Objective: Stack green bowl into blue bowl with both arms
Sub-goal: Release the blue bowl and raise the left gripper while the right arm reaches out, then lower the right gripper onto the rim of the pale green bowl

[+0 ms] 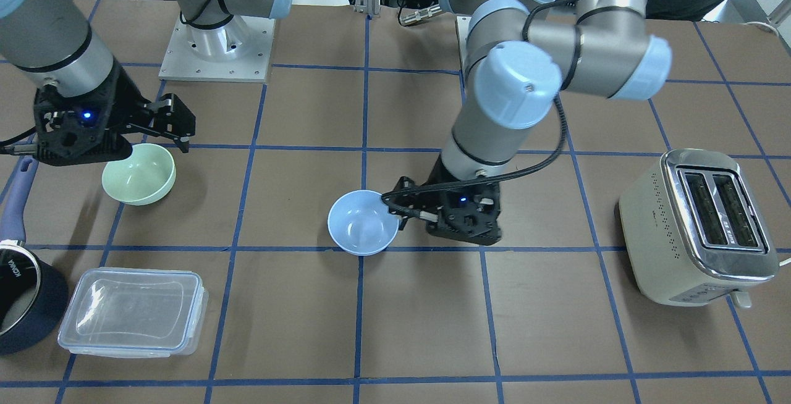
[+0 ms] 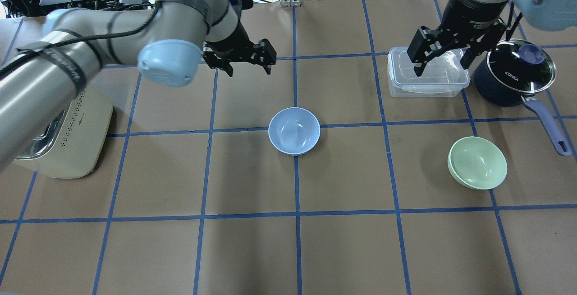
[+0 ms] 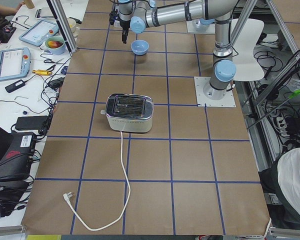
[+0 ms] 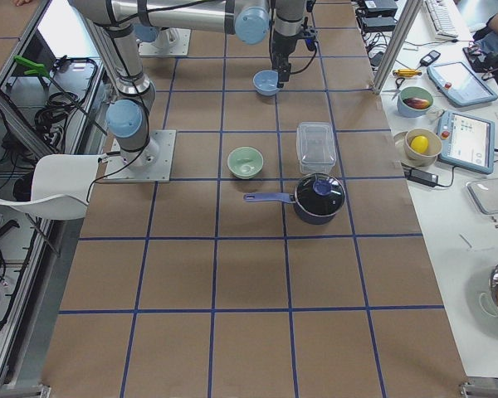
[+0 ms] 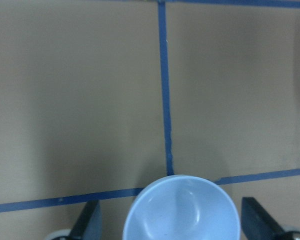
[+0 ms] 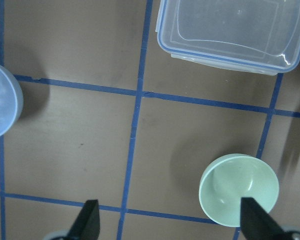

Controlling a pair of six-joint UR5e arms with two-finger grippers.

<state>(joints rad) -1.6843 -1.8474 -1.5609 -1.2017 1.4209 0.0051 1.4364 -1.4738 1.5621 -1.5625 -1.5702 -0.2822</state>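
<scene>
- From overhead: finds the blue bowl (image 2: 294, 131) upright near the middle of the table (image 2: 252, 241), and the green bowl (image 2: 477, 163) well apart from it, off to the robot's right. Puts the right gripper (image 2: 441, 62) on the green bowl's side, jaws spread and holding nothing. Puts the left gripper (image 2: 247, 62) on the other half, likewise spread and empty.
- From the front: shows the right gripper raised over the green bowl's rim, seemingly clear of it. Shows the left gripper's tips just beside the blue bowl's rim.
- From the left end: sets the left gripper close by the blue bowl and leaves the green bowl out of frame.
- From the right end: lays the green bowl near the clear box (image 4: 315, 147) and the saucepan (image 4: 319, 199), with the blue bowl farther along, by the near arm's gripper in that view.
- From the left wrist: centres the blue bowl between the two parted fingers (image 5: 89, 226), at the lower edge.
- From the right wrist: catches the green bowl low and to one side, next to one finger rather than between the pair. Marks the right arm as the nearer one for the green bowl. Probably calls for a sideways shift toward that bowl before any descent.
</scene>
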